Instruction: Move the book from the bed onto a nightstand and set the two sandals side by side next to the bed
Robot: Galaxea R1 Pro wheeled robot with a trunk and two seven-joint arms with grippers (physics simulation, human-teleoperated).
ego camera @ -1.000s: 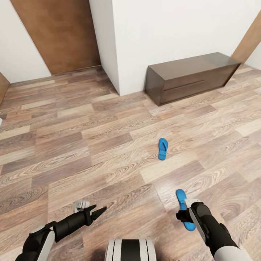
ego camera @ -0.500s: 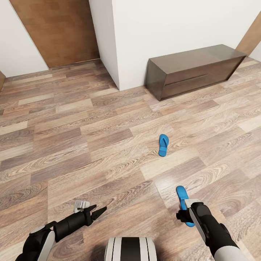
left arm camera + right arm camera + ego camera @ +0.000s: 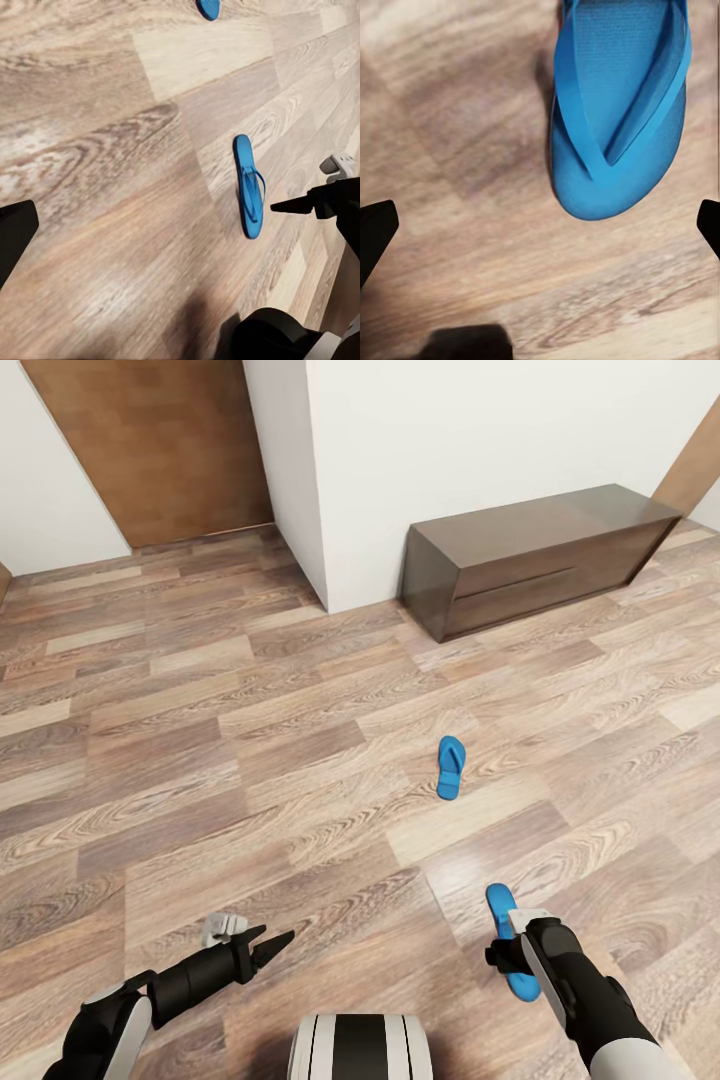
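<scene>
Wood-plank floor [image 3: 300, 760] carries two blue sandals [image 3: 449, 767] [image 3: 619, 112]; right gripper [image 3: 540, 221] fingers [image 3: 375, 229] spread wide above one, grasping nothing; left gripper [image 3: 268, 948] fingers spread wide too.

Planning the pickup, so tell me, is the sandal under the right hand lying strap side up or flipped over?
Strap side up. The near sandal lies flat on the floor, thong straps on top, below the open right hand.

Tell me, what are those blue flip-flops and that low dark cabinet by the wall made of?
The bright blue flip-flop near the right arm looks like matte foam or rubber: finely textured sole, thin smooth straps. The other blue flip-flop appears the same. The low dark brown cabinet seems glossy lacquered wood, given its faint grain and sheen.
</scene>
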